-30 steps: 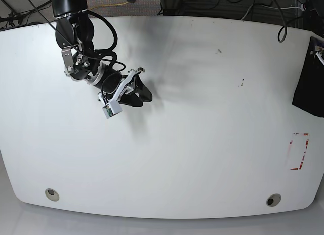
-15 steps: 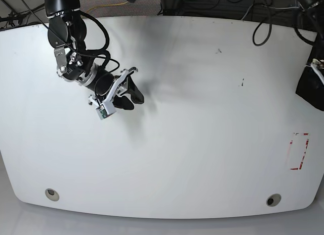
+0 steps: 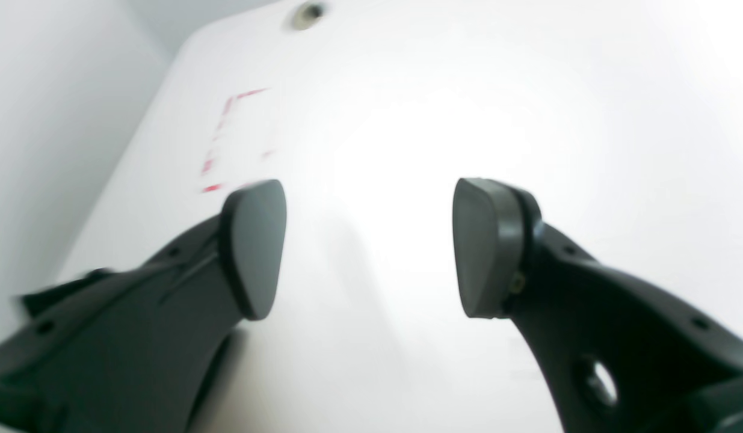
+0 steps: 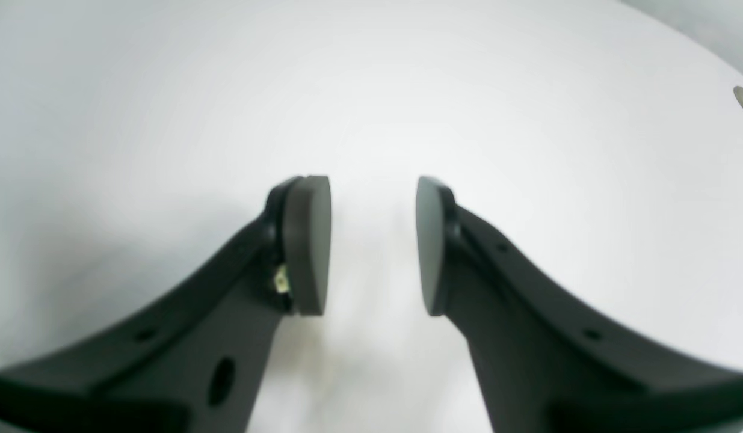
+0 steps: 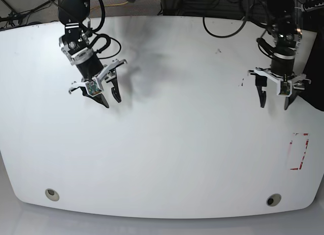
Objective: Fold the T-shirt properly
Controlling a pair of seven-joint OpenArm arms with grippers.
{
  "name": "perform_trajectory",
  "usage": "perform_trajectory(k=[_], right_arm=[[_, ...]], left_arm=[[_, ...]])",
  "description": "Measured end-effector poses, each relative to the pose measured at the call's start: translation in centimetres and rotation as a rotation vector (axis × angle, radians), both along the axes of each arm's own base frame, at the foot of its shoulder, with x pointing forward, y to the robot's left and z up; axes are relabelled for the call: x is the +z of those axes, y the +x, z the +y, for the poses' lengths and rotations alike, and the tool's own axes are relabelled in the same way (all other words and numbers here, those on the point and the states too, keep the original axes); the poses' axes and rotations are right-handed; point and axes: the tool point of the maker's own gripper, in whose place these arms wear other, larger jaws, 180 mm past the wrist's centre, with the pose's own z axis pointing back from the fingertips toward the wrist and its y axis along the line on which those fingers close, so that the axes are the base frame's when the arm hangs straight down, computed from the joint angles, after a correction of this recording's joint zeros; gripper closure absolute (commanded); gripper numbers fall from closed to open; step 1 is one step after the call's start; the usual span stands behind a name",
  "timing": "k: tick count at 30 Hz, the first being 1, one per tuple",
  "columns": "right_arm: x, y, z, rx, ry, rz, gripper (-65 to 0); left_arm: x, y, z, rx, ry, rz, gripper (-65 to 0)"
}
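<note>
**Two open grippers over a white table, shirt barely in sight**

One white table fills the room's middle, and everything else sits relative to it. Two arms hang above its far half. The right gripper hovers over the table's far left part, its two fingers parted with a modest gap and nothing between them. The left gripper hovers near the table's right edge, its two fingers spread wider, also holding nothing.

Of the T-shirt, only a dark sliver shows, at the table's right edge just beyond the left gripper; I cannot tell how it lies.

One red dashed rectangle is marked near the right edge, and two round holes sit along the near edge.
</note>
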Motion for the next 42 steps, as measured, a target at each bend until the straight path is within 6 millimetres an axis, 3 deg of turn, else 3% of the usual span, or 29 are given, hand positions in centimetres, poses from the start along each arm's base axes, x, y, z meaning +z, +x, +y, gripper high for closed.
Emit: perform_trajectory(k=[4, 6, 15, 21, 25, 31, 33, 35, 38, 42], right_arm=[[-2.6, -2.9, -2.6, -0.054, -0.051, 0.094, -21.9], [-3.3, -4.6, -3.0, -0.060, -0.036, 0.124, -21.9], [-4.8, -13.7, -5.3, -0.175, 0.111, 0.253, -21.9], [-5.2, -19.3, -3.8, -0.170, 0.144, 0.355, -21.7], [-6.3, -24.3, -4.2, -0.193, 0.122, 0.484, -21.7], [-7.0, -29.1, -2.7, -0.278, 0.178, 0.586, -21.7], [-8.0, -31.3, -1.7, -0.287, 0.205, 0.652, -21.7], [-9.6, -33.5, -2.0, -0.317, 0.203, 0.720, -21.7], [-11.8, -35.0, -3.3, -0.364, 0.189, 0.764, -21.7], [-14.5, -34.9, -2.7, -0.375, 0.225, 0.761, -21.7]], left_arm=[[-2.6, -2.9, -3.4, -0.037, -0.066, 0.047, -39.2], [-3.3, -4.7, -4.4, -0.048, -0.091, 0.060, -39.2], [-5.7, -15.4, -6.7, 0.009, -0.169, 0.255, -39.0], [-6.4, -21.1, -6.5, 0.044, -0.163, 0.393, -37.2], [-7.2, -24.9, -6.4, 0.055, -0.165, 0.492, -26.9], [-10.2, -29.6, -6.3, 0.068, -0.190, 0.636, -27.2], [-11.9, -31.5, -5.7, 0.068, -0.185, 0.706, -27.1], [-13.7, -33.1, -5.2, 0.086, -0.201, 0.759, -27.1], [-16.4, -34.1, -4.6, 0.155, -0.267, 0.787, -27.1], [-20.2, -33.2, -4.3, 0.133, -0.304, 0.818, -27.1]])
